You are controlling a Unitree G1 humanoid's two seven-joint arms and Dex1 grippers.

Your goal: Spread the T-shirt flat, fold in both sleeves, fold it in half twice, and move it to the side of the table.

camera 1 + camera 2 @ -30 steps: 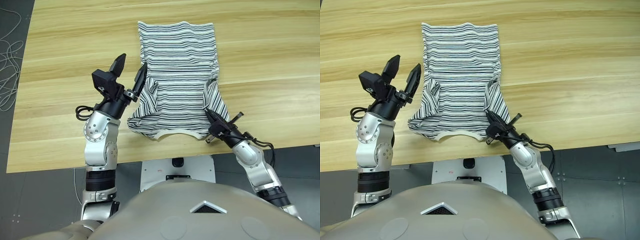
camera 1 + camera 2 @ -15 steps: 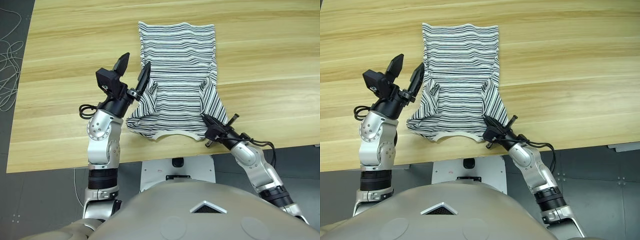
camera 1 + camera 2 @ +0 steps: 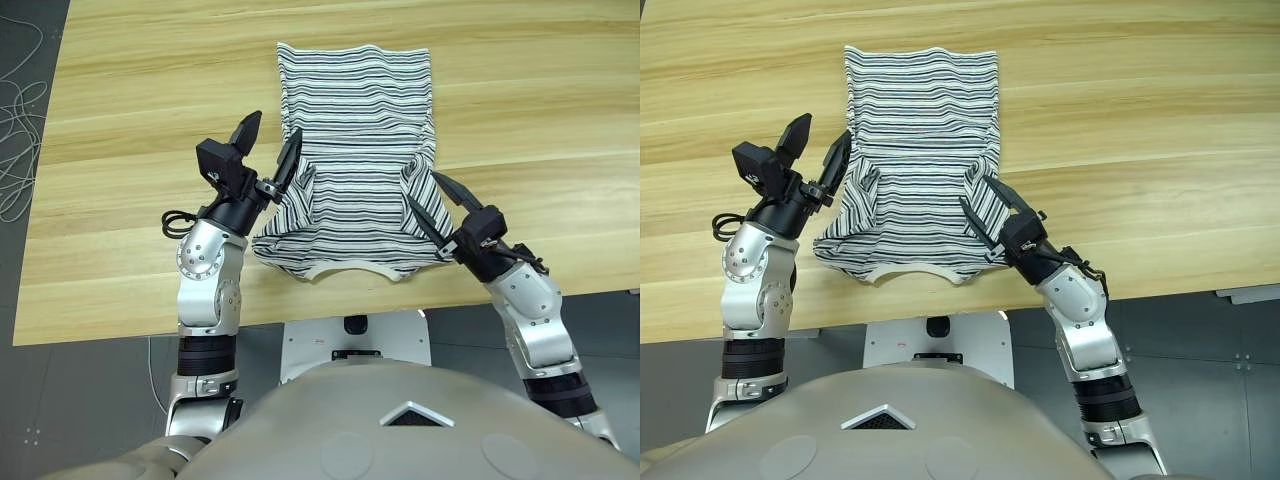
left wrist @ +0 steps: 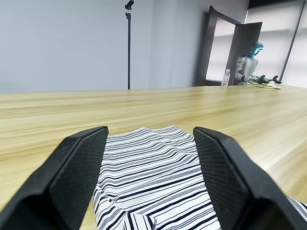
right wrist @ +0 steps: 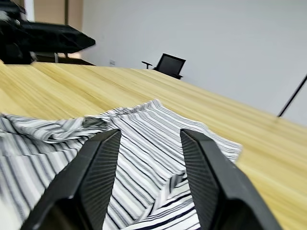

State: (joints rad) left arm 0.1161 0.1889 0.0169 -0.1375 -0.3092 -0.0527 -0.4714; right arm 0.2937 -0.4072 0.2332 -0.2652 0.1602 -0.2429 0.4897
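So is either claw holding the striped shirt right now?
No, the left gripper and the right gripper are both open, gripping none of the T-shirt.

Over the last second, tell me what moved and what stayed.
The right gripper lifted from the near right corner of the T-shirt and swung up over its right side, open. The left gripper edged slightly toward the T-shirt, open. The T-shirt stayed put.

Silver arms (image 3: 205,275), black wrist cables (image 3: 172,222); left hand (image 3: 276,124), right hand (image 3: 422,187) black, wedge-shaped fingers (image 3: 245,132).
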